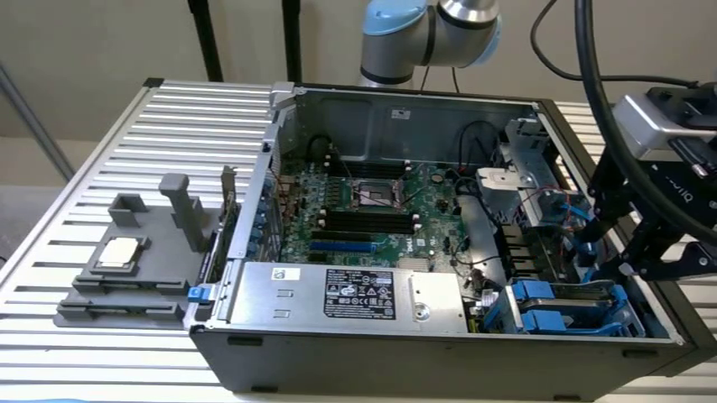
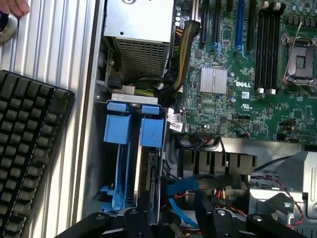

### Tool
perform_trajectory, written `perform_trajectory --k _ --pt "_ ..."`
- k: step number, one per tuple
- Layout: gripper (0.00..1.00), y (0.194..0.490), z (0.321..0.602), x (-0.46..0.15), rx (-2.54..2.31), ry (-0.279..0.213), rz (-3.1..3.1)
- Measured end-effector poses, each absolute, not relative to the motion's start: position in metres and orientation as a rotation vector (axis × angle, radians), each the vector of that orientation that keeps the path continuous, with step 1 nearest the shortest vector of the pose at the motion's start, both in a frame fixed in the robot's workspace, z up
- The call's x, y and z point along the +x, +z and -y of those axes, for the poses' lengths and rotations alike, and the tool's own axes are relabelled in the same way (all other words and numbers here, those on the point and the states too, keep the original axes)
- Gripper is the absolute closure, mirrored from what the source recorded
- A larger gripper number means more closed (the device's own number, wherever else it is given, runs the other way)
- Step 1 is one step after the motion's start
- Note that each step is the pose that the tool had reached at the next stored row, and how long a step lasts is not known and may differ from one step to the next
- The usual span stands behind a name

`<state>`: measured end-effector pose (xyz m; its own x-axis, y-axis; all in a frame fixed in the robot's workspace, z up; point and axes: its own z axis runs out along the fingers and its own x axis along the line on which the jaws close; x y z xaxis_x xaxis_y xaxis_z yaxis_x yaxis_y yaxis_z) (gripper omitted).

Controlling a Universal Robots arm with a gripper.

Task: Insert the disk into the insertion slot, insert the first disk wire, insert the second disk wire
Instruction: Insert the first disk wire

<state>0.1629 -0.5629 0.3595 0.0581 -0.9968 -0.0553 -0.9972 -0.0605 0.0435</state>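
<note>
Wrist view: the pincer [image 2: 171, 220] hangs over the open computer case [image 2: 94, 163]. Its two black fingers [image 2: 132, 218] are spread wide, and nothing is pinched between them. The disk [image 2: 148, 171] stands on its thin edge inside the insertion slot [image 2: 130, 99], close to one finger. It is not clear if they touch. A blue wire [image 2: 184, 186] lies loose near the other finger.

Two blue handles [image 2: 119, 126] sit side by side at the far end of the slot. The one on the disk is farther from the case wall. The green board [image 2: 247, 104] has the white word "DELL" on it. Four black memory slots [image 2: 267, 47] run next to each other, and there is one small silver block of fins [image 2: 213, 79]. One black keyboard [image 2: 29, 148] lies on the ribbed table [image 2: 54, 44] beside the case.

In the exterior view, the pincer [image 1: 633, 267] is over the case corner that holds the slot [image 1: 510, 315]. The silver power box [image 1: 336, 294] has one black-and-white label [image 1: 358, 294], but its words are too small to read. One grey holder [image 1: 146, 269] sits on the table on the exterior view's left.
</note>
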Motion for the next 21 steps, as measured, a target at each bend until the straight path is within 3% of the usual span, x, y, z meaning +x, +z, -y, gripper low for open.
perform_trajectory --k 11,21 --pt "0.51 0.360 0.563 0.148 -2.281 0.109 -2.148" --pt "0.51 0.362 0.588 0.148 -2.274 0.125 -2.140"
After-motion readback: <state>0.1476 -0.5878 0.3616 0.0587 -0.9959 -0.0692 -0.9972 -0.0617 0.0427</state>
